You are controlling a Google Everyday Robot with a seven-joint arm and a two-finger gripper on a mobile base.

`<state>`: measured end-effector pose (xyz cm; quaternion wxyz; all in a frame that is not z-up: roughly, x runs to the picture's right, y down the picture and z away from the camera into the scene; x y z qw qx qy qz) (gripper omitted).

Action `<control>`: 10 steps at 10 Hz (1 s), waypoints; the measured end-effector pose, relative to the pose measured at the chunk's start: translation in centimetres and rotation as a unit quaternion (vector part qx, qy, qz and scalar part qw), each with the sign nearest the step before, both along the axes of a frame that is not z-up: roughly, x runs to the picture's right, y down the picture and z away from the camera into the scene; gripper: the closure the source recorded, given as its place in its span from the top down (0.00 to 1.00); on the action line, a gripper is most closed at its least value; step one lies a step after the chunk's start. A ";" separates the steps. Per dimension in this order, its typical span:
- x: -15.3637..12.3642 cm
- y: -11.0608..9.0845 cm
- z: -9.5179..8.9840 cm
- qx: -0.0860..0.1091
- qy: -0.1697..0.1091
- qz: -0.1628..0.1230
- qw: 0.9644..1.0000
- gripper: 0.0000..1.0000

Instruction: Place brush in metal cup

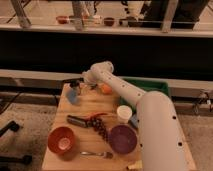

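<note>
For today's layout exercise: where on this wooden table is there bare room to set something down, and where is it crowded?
Bare wood lies between the metal cup and the dark tool. Another strip runs along the front edge under the fork. It is crowded from the red bowl to the purple bowl and white cup. The gripper hovers at the metal cup.

The pincer (76, 85) hovers over the metal cup (73, 95), apparently holding the brush (71, 80).

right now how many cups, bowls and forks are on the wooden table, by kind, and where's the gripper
cups: 2, the metal cup and the white cup
bowls: 2, the red bowl and the purple bowl
forks: 1, the silver fork
total: 5
The gripper is at the table's far left corner, just above the metal cup.
</note>
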<state>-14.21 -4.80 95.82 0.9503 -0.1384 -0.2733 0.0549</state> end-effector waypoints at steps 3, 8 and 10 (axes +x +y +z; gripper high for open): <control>0.1 0.0 0.0 -0.007 -0.004 0.001 1.000 0.80; 0.1 0.0 0.0 -0.014 -0.004 0.002 1.000 0.80; 0.0 0.0 0.1 -0.015 -0.003 0.001 1.000 0.80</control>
